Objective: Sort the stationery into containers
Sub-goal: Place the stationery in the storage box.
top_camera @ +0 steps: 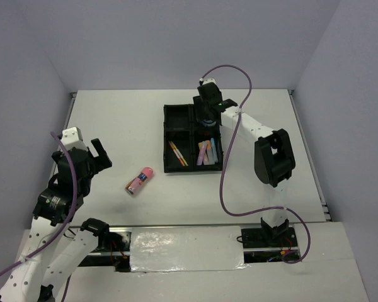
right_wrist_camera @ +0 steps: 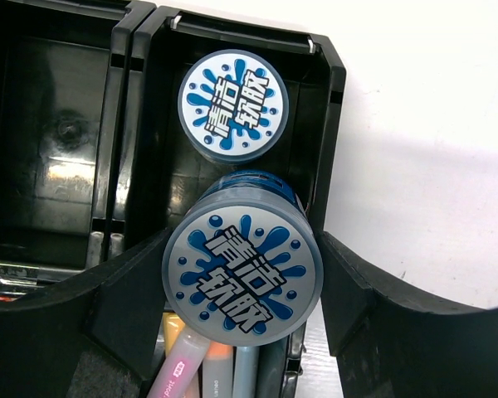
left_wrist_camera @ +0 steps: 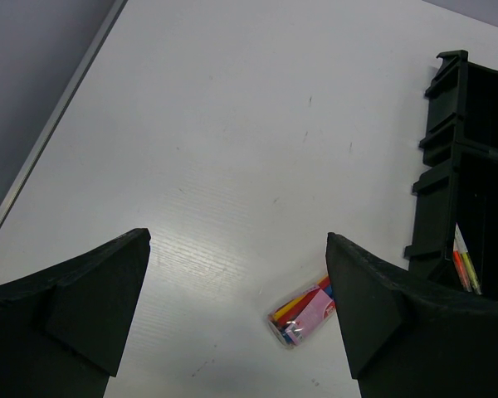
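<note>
The black tray (top_camera: 166,135) has four compartments. My right gripper (right_wrist_camera: 242,286) is shut on a round blue-white tub of cleaning gel (right_wrist_camera: 242,274) and holds it over the back right compartment, where a second tub (right_wrist_camera: 232,104) lies. In the top view this gripper (top_camera: 207,116) is above the tray's far right. Pastel markers (top_camera: 208,152) lie in the near right compartment, thin orange pens (top_camera: 177,153) in the near left. The pink tube (top_camera: 140,180) lies on the table. My left gripper (top_camera: 101,154) is open and empty, left of the tube (left_wrist_camera: 303,313).
The back left compartment (right_wrist_camera: 58,141) holds nothing. The tray's left wall (left_wrist_camera: 461,166) stands right of the left gripper (left_wrist_camera: 236,315), with pens (left_wrist_camera: 463,267) showing inside. Walls enclose the white table (top_camera: 113,119) at the back and sides.
</note>
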Controlling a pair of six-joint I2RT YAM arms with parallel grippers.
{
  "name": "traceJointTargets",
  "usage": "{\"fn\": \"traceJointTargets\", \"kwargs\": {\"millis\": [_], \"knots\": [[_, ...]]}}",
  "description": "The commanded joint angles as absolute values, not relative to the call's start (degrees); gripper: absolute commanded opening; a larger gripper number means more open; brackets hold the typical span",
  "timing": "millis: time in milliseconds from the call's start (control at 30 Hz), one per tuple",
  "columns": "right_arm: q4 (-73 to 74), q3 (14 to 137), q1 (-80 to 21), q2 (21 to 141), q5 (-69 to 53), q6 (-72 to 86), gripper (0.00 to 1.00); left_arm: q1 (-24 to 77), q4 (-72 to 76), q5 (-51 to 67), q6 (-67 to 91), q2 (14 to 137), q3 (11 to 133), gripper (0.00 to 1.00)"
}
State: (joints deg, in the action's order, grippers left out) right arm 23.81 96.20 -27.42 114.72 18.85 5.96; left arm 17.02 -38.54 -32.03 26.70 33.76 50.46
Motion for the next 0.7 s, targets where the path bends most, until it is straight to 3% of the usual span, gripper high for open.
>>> {"fn": "traceJointTargets", "kwargs": {"millis": [0, 100, 200, 400, 500, 600, 633, 667], "knots": [[23.12, 97.21, -27.16, 115.04, 18.9, 6.5, 0.0, 16.87, -36.21, -32.08, 25.31, 33.22, 50.36, 0.99], [23.2, 97.47, -27.07, 116.01, 18.81, 7.29, 0.02, 16.87, -36.21, -31.99, 25.31, 33.31, 50.36, 0.99], [22.68, 97.21, -26.98, 116.28, 18.37, 7.73, 0.14, 16.96, -36.12, -31.82, 25.31, 33.22, 50.45, 0.99], [22.76, 97.65, -26.63, 116.9, 18.81, 8.17, 0.54, 16.87, -36.04, -31.64, 25.22, 33.22, 50.27, 0.99], [23.12, 98.08, -26.72, 116.37, 19.07, 8.26, 0.67, 16.87, -35.86, -31.29, 25.05, 33.31, 50.36, 0.99], [23.2, 98.26, -26.72, 115.14, 19.07, 8.17, 0.73, 16.87, -35.86, -31.2, 25.05, 33.31, 50.27, 0.99], [23.38, 98.44, -26.63, 114.88, 19.16, 8.17, 0.79, 16.87, -35.95, -31.2, 24.96, 33.31, 50.27, 0.99], [23.38, 98.52, -26.72, 114.26, 19.07, 8.0, 0.99, 16.87, -35.95, -31.29, 25.05, 33.31, 50.27, 0.99]]}}
